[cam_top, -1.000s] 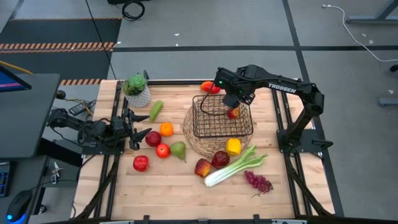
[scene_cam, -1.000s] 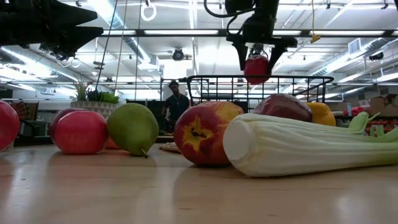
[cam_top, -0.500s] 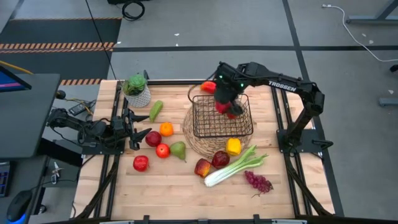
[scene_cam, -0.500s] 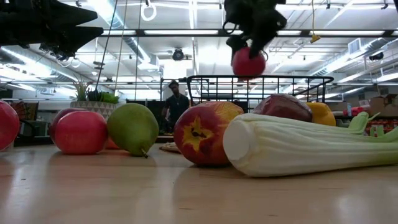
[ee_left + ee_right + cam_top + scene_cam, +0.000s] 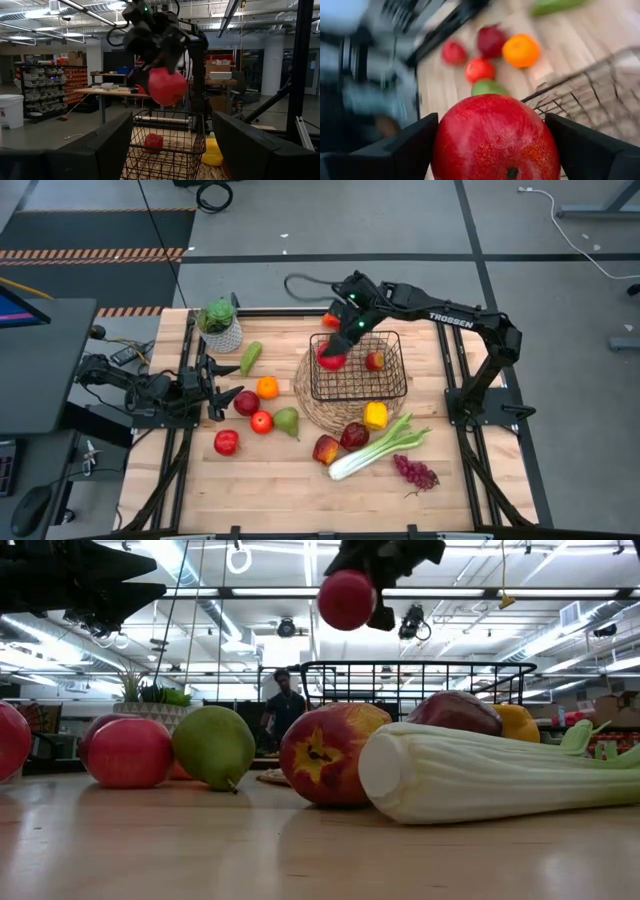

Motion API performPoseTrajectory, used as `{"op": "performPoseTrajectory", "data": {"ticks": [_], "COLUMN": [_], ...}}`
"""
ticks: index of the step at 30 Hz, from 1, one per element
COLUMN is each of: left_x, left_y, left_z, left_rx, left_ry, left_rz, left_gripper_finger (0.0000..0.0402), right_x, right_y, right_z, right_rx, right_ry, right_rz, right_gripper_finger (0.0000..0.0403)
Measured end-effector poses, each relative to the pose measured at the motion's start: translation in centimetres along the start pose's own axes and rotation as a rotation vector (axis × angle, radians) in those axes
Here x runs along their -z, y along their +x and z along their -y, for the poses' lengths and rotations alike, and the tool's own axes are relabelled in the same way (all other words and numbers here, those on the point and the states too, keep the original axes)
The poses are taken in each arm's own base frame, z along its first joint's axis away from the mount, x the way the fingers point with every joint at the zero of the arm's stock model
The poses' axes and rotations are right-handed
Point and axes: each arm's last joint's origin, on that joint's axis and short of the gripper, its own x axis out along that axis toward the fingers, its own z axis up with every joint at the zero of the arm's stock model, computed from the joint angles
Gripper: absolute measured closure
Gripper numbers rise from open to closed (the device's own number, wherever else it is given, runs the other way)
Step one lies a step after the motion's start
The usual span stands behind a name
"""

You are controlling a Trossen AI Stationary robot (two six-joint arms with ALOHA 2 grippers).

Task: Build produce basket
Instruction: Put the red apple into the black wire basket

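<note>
Red apple (image 5: 495,137) betw. right claw (image 5: 490,145) fingers, over basket (image 5: 358,368) edge.

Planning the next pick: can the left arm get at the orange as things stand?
Probably yes. The left end effector sits open at the table's left edge, and the orange lies just beside it on bare wood, nothing between. The right end effector is over the basket, holding a red apple.

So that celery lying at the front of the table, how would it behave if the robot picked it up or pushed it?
The celery is long, so gripped near one end it would probably droop or swing. Its rounded stalk might roll if pushed sideways. It lies close against an apple, which would probably be nudged too.
</note>
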Motion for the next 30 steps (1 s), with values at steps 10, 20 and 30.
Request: {"op": "performPoseTrajectory", "data": {"ticks": [10, 20, 30], "left_x": [0.0, 0.0, 0.0], "left_y": [0.0, 0.0, 0.0], "left_z": [0.0, 0.0, 0.0], "left_rx": [0.000, 0.000, 0.000], "left_ry": [0.000, 0.000, 0.000], "left_rz": [0.000, 0.001, 0.000], "left_gripper_finger": [0.0120, 0.0120, 0.0120], "right_x": [-1.1, -1.3, -1.3], "right_y": [-0.4, -0.3, -0.3], "right_z": [0.1, -0.1, -0.1], "right_rx": [-0.009, -0.039, 0.001], "right_ry": [0.307, 0.587, 0.596], "right_rz": [0.101, 0.126, 0.167], "right_gripper_finger": [0.0039, 0.0039, 0.0039]}}
